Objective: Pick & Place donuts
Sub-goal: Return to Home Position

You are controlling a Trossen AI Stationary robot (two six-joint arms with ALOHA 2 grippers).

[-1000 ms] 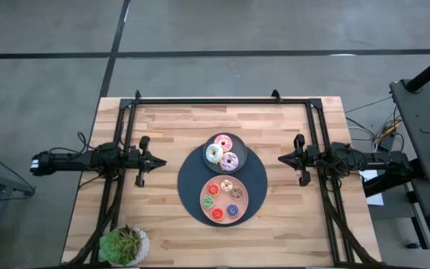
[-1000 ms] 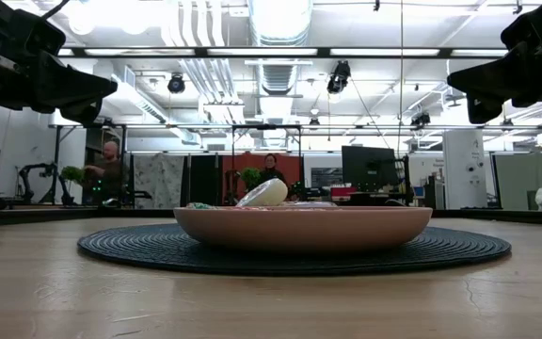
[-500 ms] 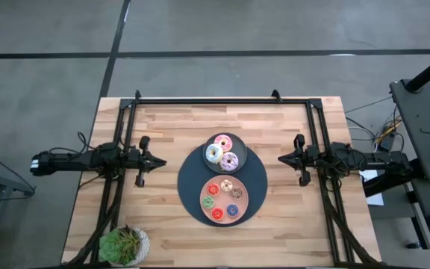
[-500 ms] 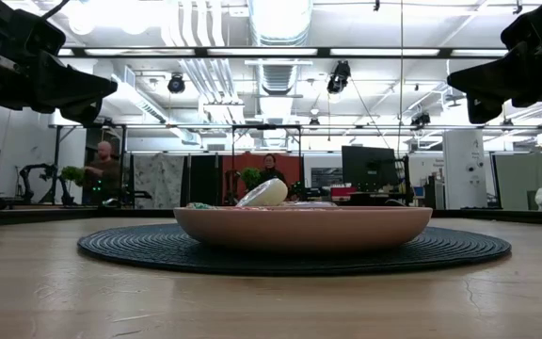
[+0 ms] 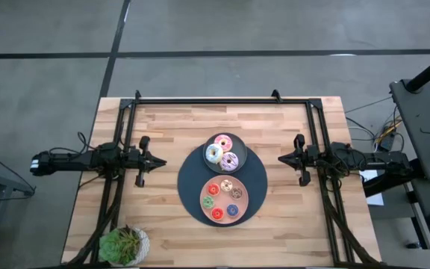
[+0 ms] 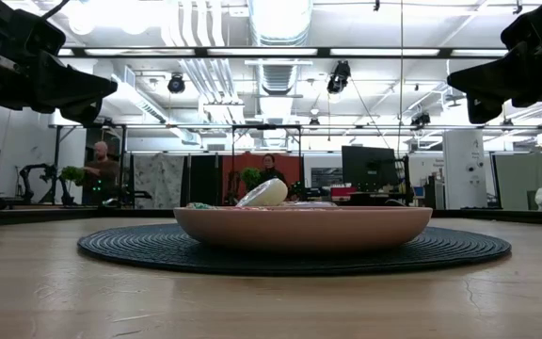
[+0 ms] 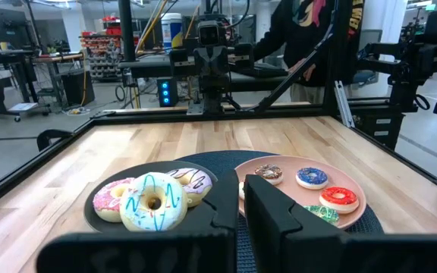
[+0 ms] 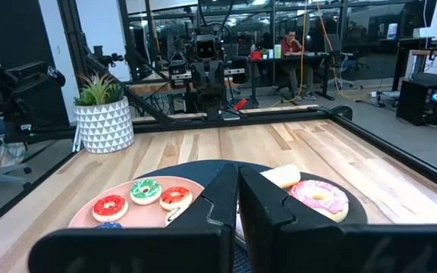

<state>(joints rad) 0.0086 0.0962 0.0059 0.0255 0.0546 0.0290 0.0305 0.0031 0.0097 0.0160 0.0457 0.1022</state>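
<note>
Fingers of the left gripper are pressed together on nothing, as are those of the right gripper. The two grippers hang over the table to the left and right of the round dark mat, apart from it, tips toward it. Three large donuts lie on the grey plate at the mat's rear edge, and six small donuts on the pink plate on its front half.

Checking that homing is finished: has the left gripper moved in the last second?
No. In the high view the left gripper holds the same gap from the dark mat edge as a second ago.
</note>
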